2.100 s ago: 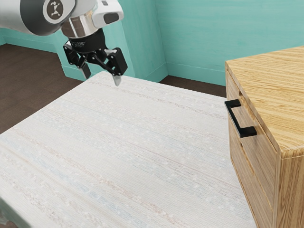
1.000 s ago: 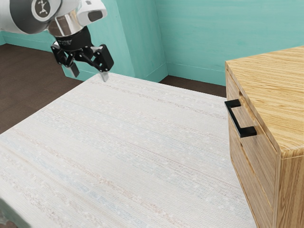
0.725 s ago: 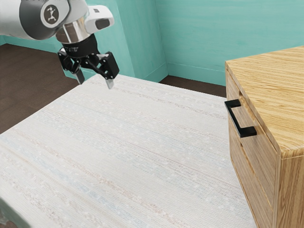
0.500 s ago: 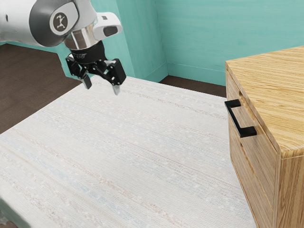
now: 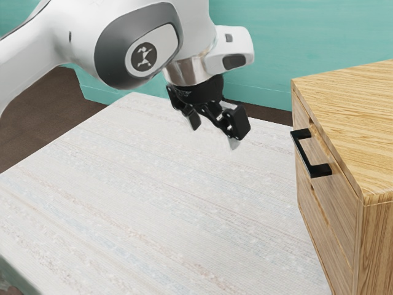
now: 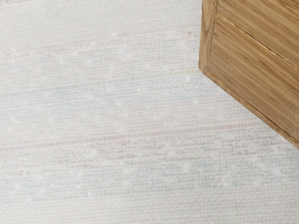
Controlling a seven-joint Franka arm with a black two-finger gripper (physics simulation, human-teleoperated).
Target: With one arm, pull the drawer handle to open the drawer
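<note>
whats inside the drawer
The drawer is shut, so just its wood front and black handle show. Whatever is inside is covered by that front and the cabinet top.

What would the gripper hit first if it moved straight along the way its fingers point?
Probably the white table top, short of the wooden cabinet: the gripper points down, tilted slightly toward the exterior view's right. Depth is unclear.

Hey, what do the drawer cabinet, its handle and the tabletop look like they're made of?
Drawer cabinet: light wood, oak-like, with streaked grain and a satin finish. Handle: matte black, probably metal or plastic, with no grain or shine. Tabletop: pale, whitewashed-looking surface with fine streaks and flecks, perhaps painted wood or laminate; the look leaves it open.
</note>
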